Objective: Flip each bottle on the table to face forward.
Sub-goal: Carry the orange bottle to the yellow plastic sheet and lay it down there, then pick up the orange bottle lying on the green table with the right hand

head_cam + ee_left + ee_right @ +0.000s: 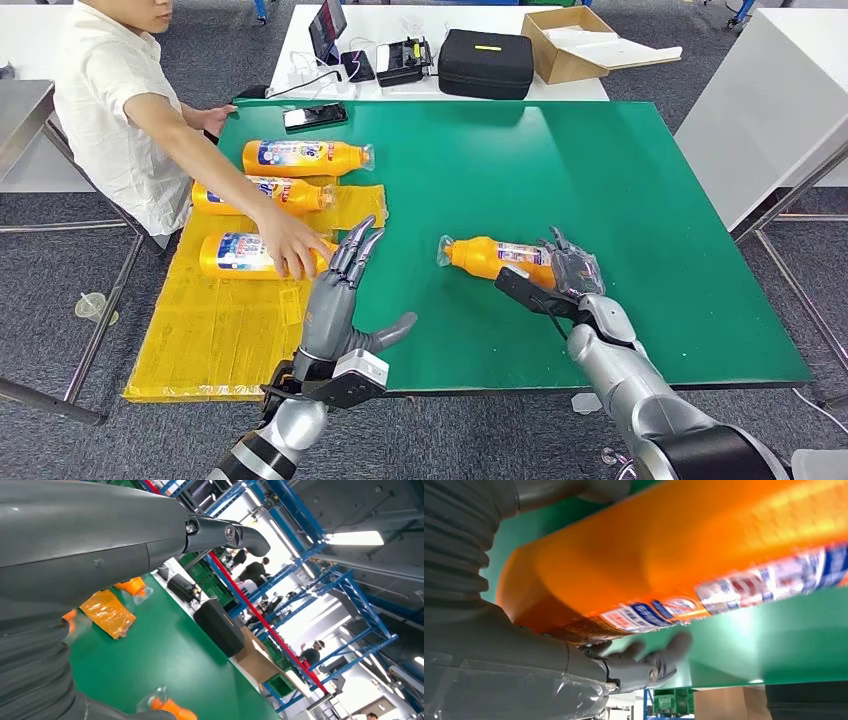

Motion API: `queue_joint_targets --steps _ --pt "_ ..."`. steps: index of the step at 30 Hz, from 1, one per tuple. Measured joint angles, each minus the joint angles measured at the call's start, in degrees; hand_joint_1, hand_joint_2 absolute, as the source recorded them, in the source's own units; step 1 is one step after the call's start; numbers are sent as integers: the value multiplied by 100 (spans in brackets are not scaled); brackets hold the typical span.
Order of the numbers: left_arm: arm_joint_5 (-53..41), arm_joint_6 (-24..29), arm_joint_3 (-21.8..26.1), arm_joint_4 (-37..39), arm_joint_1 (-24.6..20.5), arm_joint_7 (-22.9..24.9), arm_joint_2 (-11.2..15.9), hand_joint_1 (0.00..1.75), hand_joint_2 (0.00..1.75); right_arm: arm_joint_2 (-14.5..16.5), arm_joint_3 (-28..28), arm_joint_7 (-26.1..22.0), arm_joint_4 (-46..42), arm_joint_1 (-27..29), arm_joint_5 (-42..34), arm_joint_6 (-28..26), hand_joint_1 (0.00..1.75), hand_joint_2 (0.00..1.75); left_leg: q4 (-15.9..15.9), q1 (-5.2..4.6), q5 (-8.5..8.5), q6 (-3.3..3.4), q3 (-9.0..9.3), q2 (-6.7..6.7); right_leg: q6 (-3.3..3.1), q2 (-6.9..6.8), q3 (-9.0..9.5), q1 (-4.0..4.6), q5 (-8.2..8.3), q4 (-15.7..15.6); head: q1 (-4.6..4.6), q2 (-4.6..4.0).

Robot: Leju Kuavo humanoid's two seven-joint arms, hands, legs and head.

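An orange bottle [495,255] with a clear cap lies on its side on the green table [600,170], cap pointing left. My right hand [562,275] grips its base end; in the right wrist view the bottle [664,555] lies on the table with the fingers [644,662] reaching past its far side. Three more orange bottles lie at the left: the far one [300,157] on the green table, the middle one [255,193] and the near one [235,255] on a yellow sheet. My left hand [345,290] hovers open beside the near bottle, fingers stretched out, holding nothing.
A person in a white shirt sits at the left, a hand [290,245] resting on the near bottle. A phone [315,116] lies at the table's far edge. Behind stand a black case [486,62] and a cardboard box [575,40].
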Motion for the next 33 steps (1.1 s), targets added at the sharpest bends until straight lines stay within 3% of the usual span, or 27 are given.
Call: queue_joint_targets --steps 16,21,24,28,29,31,33 --pt "7 2 -33 63 -37 -18 0 0 175 -12 56 14 234 -191 17 62 175 175 0 1 8 1 3 -1 -5 -1 7 3 11 1 -1 0" --pt "75 10 -49 65 -39 -52 0 0 175 -50 118 -75 245 -257 -33 503 175 175 0 2 8 1 13 5 -6 0 10 3 11 1 -2 0" --pt "190 -1 -55 65 -39 -127 0 0 175 -141 113 -573 240 -254 -474 1036 175 175 0 3 2 -2 30 8 -7 2 14 5 9 -2 -1 0" --pt "932 -468 -41 67 -21 -100 -24 0 0 -243 -10 -1459 125 -125 -1495 1675 175 175 -2 4 -17 -18 67 29 -9 38 49 9 9 -6 0 0" --pt "1365 -722 -13 69 6 57 -63 0 0 -237 -79 -1726 4 -10 -1866 1819 175 175 -2 5 -19 -19 72 35 -9 44 57 12 8 -6 1 0" --pt "2447 -1103 78 137 79 512 -212 0 87 -136 -272 -2184 -484 405 -2760 2043 175 175 -3 8 -20 -20 67 36 -10 45 61 18 8 -6 2 0" --pt "3279 -1103 143 340 111 775 -348 0 175 78 -425 -2333 -1217 927 -3581 2106 175 175 -3 10 -16 -22 48 36 -11 44 44 22 11 -2 -3 0"
